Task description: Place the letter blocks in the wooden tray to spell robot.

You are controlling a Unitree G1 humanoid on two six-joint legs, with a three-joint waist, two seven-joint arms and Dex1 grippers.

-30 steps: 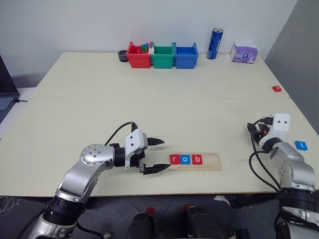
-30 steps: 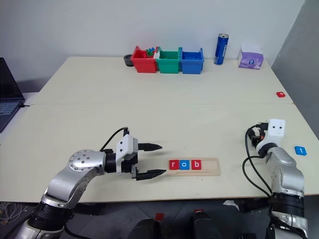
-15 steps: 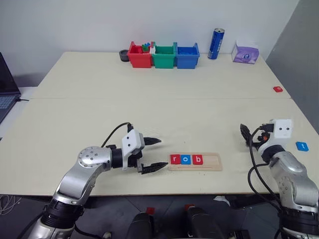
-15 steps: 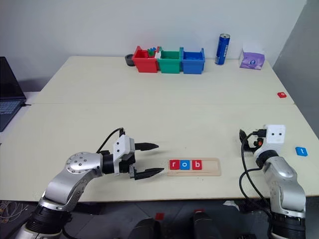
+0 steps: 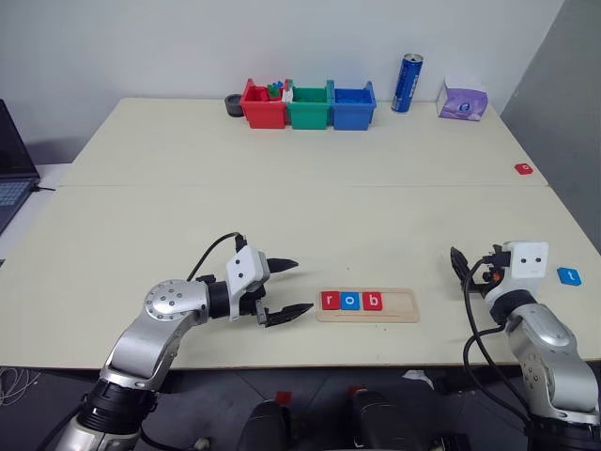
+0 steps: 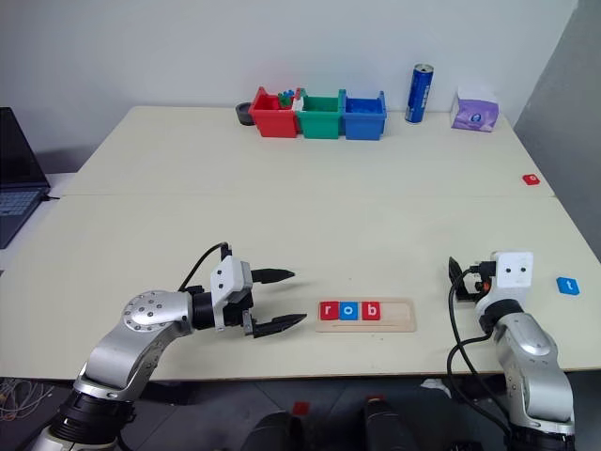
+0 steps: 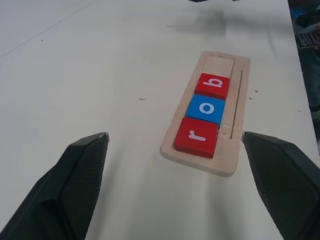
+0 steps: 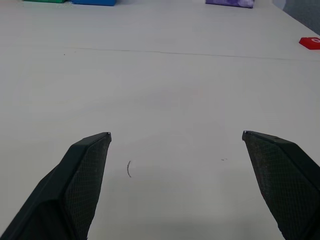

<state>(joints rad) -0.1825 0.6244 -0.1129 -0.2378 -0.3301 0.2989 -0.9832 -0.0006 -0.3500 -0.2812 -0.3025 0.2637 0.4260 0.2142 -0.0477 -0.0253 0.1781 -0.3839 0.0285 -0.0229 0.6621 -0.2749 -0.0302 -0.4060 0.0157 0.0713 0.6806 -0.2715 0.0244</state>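
Note:
The wooden tray [image 5: 401,306] lies near the table's front edge with three letter blocks in its left end: a red r [image 5: 330,301], a blue o [image 5: 350,301] and a red b [image 5: 372,301]. Its right end is bare. My left gripper [image 5: 302,286] hovers just left of the tray, open and empty, and its wrist view looks along the tray [image 7: 235,125]. A blue t block [image 5: 567,275] lies at the right edge, beside my right arm. A red block [image 5: 522,168] lies farther back on the right. My right gripper [image 8: 175,135] is open over bare table.
Red [image 5: 261,105], green [image 5: 307,105] and blue [image 5: 352,103] bins stand in a row at the back, next to a blue can [image 5: 406,83] and a purple packet [image 5: 460,100]. A laptop [image 5: 11,169] sits off the left edge.
My right arm has drawn back toward the table's near edge. The left gripper has drawn slightly left, away from the tray, and the blocks in the tray stay where they were.

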